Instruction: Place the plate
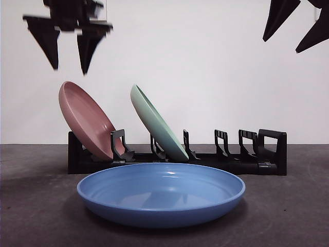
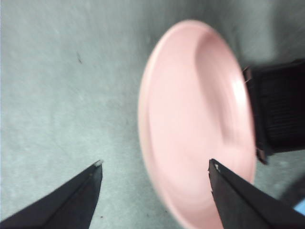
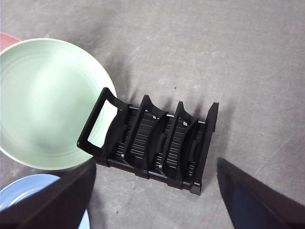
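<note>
A pink plate [image 1: 85, 120] leans in the left slot of the black rack [image 1: 267, 165], and a green plate [image 1: 157, 122] leans in a slot beside it. A blue plate [image 1: 161, 193] lies flat on the table in front of the rack. My left gripper [image 1: 69, 49] hangs open and empty above the pink plate [image 2: 198, 124]; in its own wrist view [image 2: 156, 164] the jaws stand wide apart. My right gripper [image 1: 295, 31] is open and empty high at the right. Its wrist view shows the green plate [image 3: 45, 102], the rack [image 3: 157, 143] and a bit of the blue plate [image 3: 26, 191].
Several free slots stand at the right end of the rack [image 1: 241, 146]. The grey table [image 1: 293, 211] stretches to both sides of the blue plate. A white wall stands behind.
</note>
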Motion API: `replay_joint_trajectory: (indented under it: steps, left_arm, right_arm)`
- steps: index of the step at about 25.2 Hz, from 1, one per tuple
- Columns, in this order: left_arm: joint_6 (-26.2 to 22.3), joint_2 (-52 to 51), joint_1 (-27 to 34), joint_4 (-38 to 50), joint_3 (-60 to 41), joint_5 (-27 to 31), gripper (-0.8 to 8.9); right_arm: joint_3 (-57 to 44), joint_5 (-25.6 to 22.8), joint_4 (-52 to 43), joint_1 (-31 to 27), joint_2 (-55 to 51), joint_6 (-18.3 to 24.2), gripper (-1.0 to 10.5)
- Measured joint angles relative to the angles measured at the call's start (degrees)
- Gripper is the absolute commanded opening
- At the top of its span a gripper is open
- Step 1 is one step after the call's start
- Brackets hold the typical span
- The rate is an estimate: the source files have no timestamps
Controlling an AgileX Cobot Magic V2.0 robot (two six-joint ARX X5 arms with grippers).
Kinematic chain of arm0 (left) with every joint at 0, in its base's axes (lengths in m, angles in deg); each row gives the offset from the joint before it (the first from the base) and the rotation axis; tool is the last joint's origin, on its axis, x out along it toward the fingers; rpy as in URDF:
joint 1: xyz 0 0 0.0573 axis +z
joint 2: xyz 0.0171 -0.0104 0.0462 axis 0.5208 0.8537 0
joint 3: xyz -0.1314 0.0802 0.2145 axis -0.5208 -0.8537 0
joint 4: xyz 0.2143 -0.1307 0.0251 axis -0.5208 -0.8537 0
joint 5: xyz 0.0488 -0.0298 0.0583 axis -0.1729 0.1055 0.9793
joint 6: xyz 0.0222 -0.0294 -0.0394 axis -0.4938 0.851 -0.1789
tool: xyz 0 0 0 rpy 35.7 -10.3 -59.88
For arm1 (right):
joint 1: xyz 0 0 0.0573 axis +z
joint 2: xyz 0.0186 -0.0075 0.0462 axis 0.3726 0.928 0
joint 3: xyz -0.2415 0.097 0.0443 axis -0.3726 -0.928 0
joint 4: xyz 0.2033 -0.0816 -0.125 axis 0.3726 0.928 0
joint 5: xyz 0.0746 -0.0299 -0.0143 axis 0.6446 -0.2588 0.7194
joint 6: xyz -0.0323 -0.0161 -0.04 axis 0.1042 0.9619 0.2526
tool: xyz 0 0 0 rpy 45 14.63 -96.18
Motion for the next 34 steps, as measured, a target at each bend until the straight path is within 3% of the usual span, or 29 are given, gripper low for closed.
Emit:
replay_joint_trajectory:
  steps: [27,34]
  left_arm:
    - [0.0,3.3,2.2,4.6,0.0,0.1,3.35]
    - [0.0,3.3,2.2,4.4,0.0,0.1,1.88]
  right_arm:
    - [0.0,0.0,0.8,0.0,0.0,0.0,4.0]
    - [0.0,0.0,0.8,0.0,0.0,0.0,4.0]
